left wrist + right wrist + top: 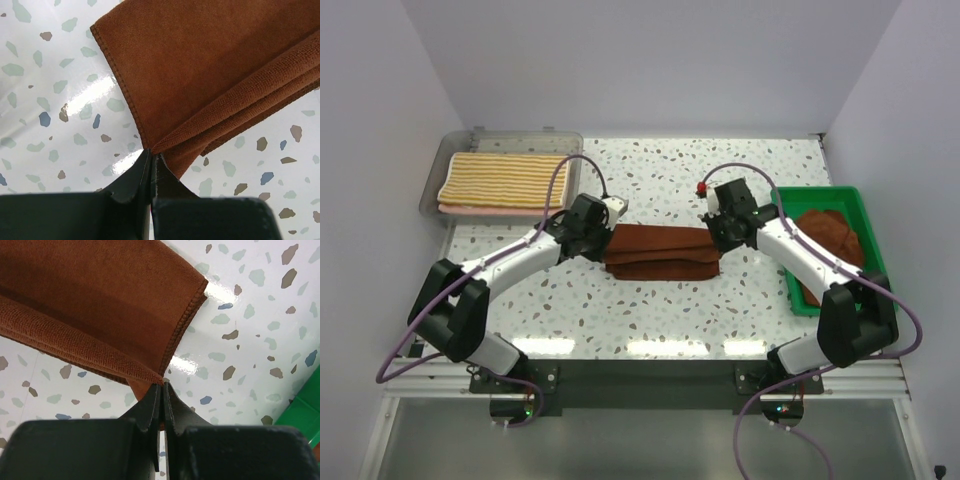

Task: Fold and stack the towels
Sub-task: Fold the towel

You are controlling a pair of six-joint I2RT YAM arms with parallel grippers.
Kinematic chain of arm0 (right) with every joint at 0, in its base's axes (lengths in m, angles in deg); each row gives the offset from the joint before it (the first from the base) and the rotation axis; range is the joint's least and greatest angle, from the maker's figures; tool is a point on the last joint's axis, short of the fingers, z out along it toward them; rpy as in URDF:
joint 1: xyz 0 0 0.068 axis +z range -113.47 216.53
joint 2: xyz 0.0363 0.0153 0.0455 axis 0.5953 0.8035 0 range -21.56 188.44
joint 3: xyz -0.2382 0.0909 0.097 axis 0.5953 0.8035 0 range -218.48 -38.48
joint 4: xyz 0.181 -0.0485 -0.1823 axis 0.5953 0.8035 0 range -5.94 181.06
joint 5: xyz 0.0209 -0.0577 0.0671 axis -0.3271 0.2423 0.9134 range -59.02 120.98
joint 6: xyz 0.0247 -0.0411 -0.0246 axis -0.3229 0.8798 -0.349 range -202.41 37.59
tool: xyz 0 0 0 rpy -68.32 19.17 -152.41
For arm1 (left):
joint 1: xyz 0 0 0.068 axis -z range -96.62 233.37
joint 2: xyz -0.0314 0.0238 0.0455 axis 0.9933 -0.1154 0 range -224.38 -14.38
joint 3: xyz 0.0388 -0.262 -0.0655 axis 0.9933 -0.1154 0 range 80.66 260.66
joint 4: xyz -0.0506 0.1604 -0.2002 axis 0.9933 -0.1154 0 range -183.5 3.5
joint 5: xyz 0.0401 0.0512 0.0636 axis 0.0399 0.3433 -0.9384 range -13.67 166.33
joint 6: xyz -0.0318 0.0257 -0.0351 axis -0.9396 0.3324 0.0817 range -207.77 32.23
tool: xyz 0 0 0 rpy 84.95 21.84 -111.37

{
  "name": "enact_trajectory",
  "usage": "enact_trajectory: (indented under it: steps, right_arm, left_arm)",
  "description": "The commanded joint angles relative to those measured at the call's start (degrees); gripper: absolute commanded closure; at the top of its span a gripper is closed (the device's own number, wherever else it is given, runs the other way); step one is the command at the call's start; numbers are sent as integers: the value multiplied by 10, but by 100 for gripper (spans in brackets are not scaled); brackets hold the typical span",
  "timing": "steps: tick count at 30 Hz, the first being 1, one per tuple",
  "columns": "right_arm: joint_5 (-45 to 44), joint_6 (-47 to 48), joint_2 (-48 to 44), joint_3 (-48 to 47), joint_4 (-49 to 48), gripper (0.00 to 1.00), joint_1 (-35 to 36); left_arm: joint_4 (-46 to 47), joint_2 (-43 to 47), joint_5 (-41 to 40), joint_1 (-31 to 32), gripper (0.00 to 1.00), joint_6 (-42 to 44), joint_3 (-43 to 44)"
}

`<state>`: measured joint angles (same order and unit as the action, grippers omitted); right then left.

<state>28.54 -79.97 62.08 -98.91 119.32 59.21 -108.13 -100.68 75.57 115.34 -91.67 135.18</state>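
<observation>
The folded rust-brown towel point(662, 255) lies centred on the surface point(650, 320), left jaws clamped on its 9 o'clock corner, right jaws on its 3 o'clock corner. At 10 o'clock the striped towel point(505, 180) hides most of the pink towel point(490, 211).

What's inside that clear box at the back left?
A folded yellow-and-white striped towel lies in the clear bin, on a pink towel whose edge alone shows. Whatever lies beneath them is covered.
</observation>
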Motion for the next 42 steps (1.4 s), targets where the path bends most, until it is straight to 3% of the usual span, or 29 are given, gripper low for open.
enact_trajectory:
  steps: [1, 6, 10, 18, 26, 34, 42]
  right_arm:
    - [-49, 16, -6, 0, 5, 100, 4]
    - [-44, 1, 7, 26, -15, 100, 4]
    - [-70, 9, 26, -15, -8, 100, 4]
    - [-185, 71, 64, -130, -67, 100, 5]
    - [-231, 148, 163, -203, -163, 100, 1]
    - [-226, 194, 202, -236, -202, 100, -5]
    - [-220, 267, 188, -213, -217, 96, -6]
  left_arm:
    - [-11, 18, -11, -1, 99, -7, -6]
    - [7, 3, 3, 6, 98, -22, -31]
    - [4, -2, -27, 6, 100, -23, 0]
    - [47, -63, -158, -8, 100, 35, 162]
    - [91, -178, -181, -52, 100, 91, 290]
    - [119, -211, -177, -67, 100, 100, 310]
    - [109, -164, -164, -67, 99, 94, 241]
